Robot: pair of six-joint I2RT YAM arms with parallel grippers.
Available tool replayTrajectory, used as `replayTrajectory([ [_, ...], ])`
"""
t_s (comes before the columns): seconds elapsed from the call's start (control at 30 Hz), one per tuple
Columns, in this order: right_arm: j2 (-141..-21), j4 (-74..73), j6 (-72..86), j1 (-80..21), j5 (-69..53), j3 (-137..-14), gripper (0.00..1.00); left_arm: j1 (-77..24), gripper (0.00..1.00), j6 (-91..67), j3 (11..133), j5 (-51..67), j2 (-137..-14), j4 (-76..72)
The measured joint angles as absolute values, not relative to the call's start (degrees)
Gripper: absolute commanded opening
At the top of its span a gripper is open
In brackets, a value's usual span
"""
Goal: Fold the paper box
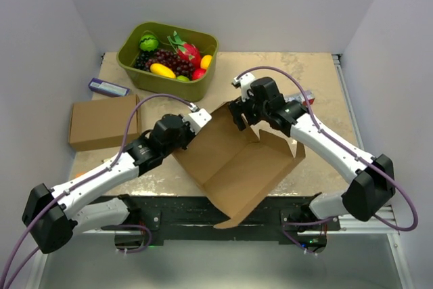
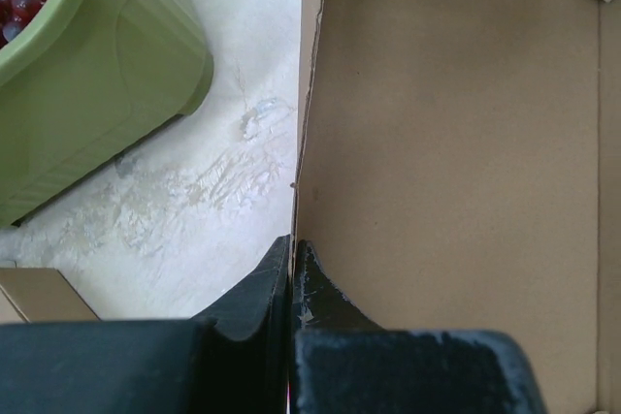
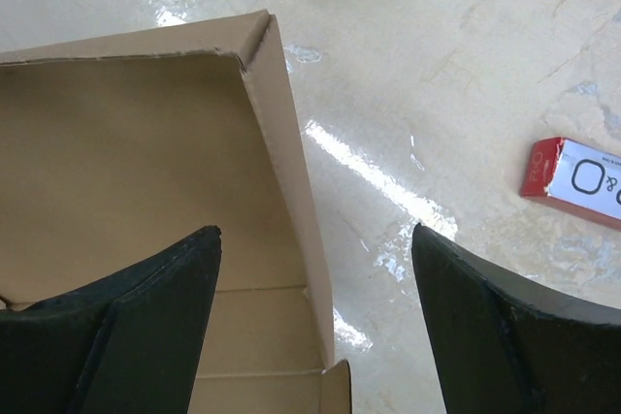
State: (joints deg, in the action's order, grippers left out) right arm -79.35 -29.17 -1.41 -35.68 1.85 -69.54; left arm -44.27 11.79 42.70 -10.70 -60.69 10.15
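The paper box [image 1: 237, 164] is a brown cardboard mailer held up half-formed above the middle of the table, with its walls raised and a flap hanging over the near edge. My left gripper [image 1: 195, 121] is shut on the box's upright left wall. In the left wrist view that thin wall edge [image 2: 297, 143] is pinched between the fingers of the left gripper [image 2: 293, 244]. My right gripper [image 1: 238, 116] hangs open over the far corner. In the right wrist view its open jaws [image 3: 316, 230] straddle the box's side wall [image 3: 291, 172] without touching it.
A green tub of fruit [image 1: 168, 59] stands at the back left. A second brown cardboard box [image 1: 103, 121] lies at the left, with a small blue packet [image 1: 108, 87] behind it. A red and white packet [image 3: 577, 179] lies on the table right of the box.
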Motion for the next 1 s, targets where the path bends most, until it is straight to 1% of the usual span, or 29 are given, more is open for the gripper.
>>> replayTrajectory([
  [0.1, -80.8, -28.6, -1.6, -36.8, 2.7, -69.2, 0.82, -44.3, 0.00, 11.8, 42.7, -10.8, -61.0, 10.3],
  [0.27, -81.4, -30.8, -0.3, -37.9, 7.6, -70.9, 0.87, -44.3, 0.00, 10.9, 43.1, -12.7, -64.5, 10.5],
  [0.33, -81.4, -32.9, 1.4, -37.9, 9.9, -74.6, 0.89, -44.3, 0.00, 9.7, 43.8, -13.8, -68.1, 11.2],
  [0.47, -80.8, -35.7, 7.1, -37.8, 14.9, -84.9, 0.89, -43.8, 0.00, 6.0, 46.0, -16.2, -76.1, 14.0],
  [0.53, -79.4, -37.0, 9.6, -37.8, 16.3, -87.9, 0.90, -43.1, 0.00, 2.9, 47.4, -16.6, -79.2, 15.4],
  [0.7, -74.8, -44.7, 16.2, -37.8, 18.0, -91.9, 0.92, -40.1, 0.00, -5.0, 48.1, -15.7, -80.7, 16.9],
  [0.8, -72.4, -49.8, 19.6, -37.8, 18.7, -92.0, 0.92, -36.2, 0.00, -10.0, 46.7, -12.0, -80.1, 16.1],
  [0.9, -68.4, -51.1, 22.8, -37.8, 19.0, -89.7, 0.90, -33.4, 0.00, -14.7, 42.6, -9.0, -78.3, 14.1],
  [1.0, -58.8, -48.1, 26.5, -37.8, 18.2, -80.1, 0.90, -32.5, 0.01, -19.4, 37.7, -7.1, -76.1, 11.7],
])
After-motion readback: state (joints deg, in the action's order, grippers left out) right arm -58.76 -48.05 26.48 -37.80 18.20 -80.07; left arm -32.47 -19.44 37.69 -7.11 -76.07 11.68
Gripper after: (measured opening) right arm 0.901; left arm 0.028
